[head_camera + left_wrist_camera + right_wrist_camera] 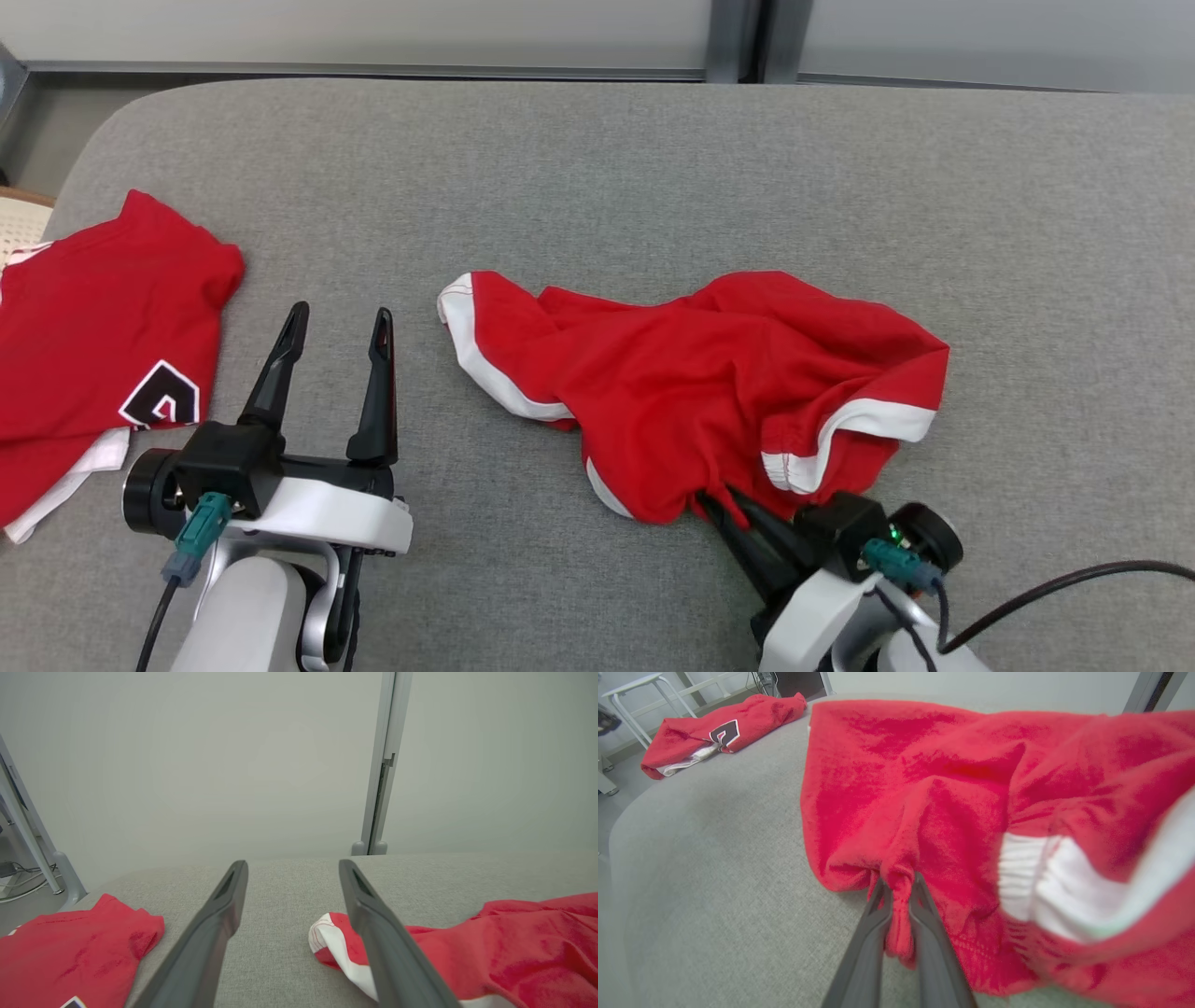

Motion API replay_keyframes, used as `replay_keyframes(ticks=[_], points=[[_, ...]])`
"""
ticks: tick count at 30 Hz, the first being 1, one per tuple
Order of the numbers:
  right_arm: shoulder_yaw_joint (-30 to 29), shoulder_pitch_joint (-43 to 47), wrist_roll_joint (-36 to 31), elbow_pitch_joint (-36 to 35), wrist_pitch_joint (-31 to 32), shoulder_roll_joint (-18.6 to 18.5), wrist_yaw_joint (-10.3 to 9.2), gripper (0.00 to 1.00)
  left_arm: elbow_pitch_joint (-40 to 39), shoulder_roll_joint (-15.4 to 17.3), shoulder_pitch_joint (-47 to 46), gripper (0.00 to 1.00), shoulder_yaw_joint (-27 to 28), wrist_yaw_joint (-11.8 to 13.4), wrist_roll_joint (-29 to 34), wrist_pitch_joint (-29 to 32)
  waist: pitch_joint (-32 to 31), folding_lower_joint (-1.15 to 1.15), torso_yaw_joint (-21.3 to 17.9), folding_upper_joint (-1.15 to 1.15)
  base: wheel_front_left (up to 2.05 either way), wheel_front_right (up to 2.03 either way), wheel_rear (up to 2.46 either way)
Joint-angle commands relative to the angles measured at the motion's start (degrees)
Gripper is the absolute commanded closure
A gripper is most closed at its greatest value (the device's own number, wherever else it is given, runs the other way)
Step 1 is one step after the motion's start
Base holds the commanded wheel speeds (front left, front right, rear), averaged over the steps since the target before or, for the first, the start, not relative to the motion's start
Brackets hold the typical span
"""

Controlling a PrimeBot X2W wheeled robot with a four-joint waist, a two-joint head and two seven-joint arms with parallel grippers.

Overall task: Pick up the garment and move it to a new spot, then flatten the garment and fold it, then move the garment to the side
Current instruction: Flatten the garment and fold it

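The right gripper [717, 504] is closed on a small bunched fold at the near edge of the garment [728, 373]. In the right wrist view its two fingers [878, 924] pinch the red cloth [971, 788] between them, with a nub of fabric hanging down past the pinch. The left gripper [341, 313] stands wide open and holds nothing, its fingers pointing away from the robot. In the left wrist view its right finger [387, 952] crosses in front of the garment's white-trimmed end [514, 942]; whether it touches the cloth I cannot tell.

The garment lies crumpled on the table [597, 168], right of centre and near the front edge. Its long axis runs left to right across the head view. One narrow end with a white border points left, toward the left gripper; the broader end, with a white band, lies at the right.

The table is covered in plain grey woven fabric and has rounded corners. A red shirt [93, 317] with a black and white patch lies on its left edge, well apart from the garment. Behind the table stands a pale wall [187, 765] with a grey upright post [385, 765]. A white stool [635, 686] stands on the floor beyond the shirt.
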Motion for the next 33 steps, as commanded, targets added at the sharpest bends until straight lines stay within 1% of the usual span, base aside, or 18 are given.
replay_keyframes(ticks=[1,4,6,9,13,16,19,23,24,25,29,33], points=[[-0.47,-1.57,0.3,-1.2,-0.72,-0.32,-0.02,1.0,-0.19,0.14,-0.02,0.0,0.48,-0.26,0.5,0.01,-0.16,0.0,-1.03,0.0,0.0,0.0,0.0],[-2.45,-1.86,1.1,-4.25,-1.47,-0.4,-0.02,1.0,-0.54,-0.01,-0.03,0.0,0.81,-0.62,0.99,0.01,-0.19,0.0,-2.52,0.0,0.0,0.0,0.0],[-4.96,-2.23,1.45,-6.32,-1.27,-0.51,-0.02,1.0,-0.75,-0.07,-0.27,0.0,0.89,-0.8,1.32,0.01,0.14,0.0,-3.38,0.0,0.0,0.0,0.0],[-10.05,-2.64,1.55,-8.8,-0.46,-0.34,-0.02,1.0,-1.07,-0.24,-1.11,0.0,0.97,-1.09,1.67,0.0,1.14,0.0,-4.29,0.0,0.0,0.0,0.0],[-17.5,-3.49,0.67,-9.91,1.23,-0.41,-0.02,1.0,-1.26,-0.79,-2.42,0.0,0.66,-1.47,2.16,0.0,3.06,0.0,-4.33,0.0,0.0,0.0,0.0],[-22.25,-5.23,0.12,-9.21,2.83,-0.92,-0.02,1.0,-1.25,-1.41,-3.71,0.0,0.23,-1.91,2.55,0.0,4.66,0.0,-3.67,0.0,0.0,0.0,0.0],[-25.49,-7.45,-0.05,-7.35,3.85,-1.37,-0.02,1.0,-1.08,-2.07,-4.93,0.0,0.03,-2.42,2.86,0.0,6.45,0.0,-3.01,0.0,0.0,0.0,0.0],[-27.22,-10.41,0.12,-3.53,3.62,-1.93,-0.02,0.99,-0.7,-2.57,-6.0,0.0,0.08,-2.75,3.18,0.0,7.81,0.0,-2.67,0.0,0.0,0.0,0.0],[-27.46,-10.92,0.13,-2.95,2.83,-1.93,-0.02,0.62,-0.64,-2.69,-6.03,0.0,0.19,-2.89,3.29,0.0,7.91,0.0,-2.72,0.0,0.0,0.0,0.0],[-27.61,-11.13,0.52,-2.43,2.28,-1.67,-0.02,0.0,-0.57,-2.83,-6.01,0.0,0.29,-2.9,3.39,0.0,7.93,0.0,-2.8,0.0,0.0,0.0,0.0],[-27.55,-9.91,1.38,-2.11,-0.95,-1.67,-0.02,0.0,-0.11,-2.98,-4.94,0.0,1.18,-3.09,3.77,0.0,7.03,0.0,-3.73,0.0,0.0,0.0,0.0],[-27.96,-7.67,2.12,-4.59,-4.48,-2.42,-0.02,0.0,0.39,-2.71,-3.61,0.0,2.29,-3.26,4.0,0.0,5.26,0.0,-4.89,0.0,0.0,0.0,0.0]])
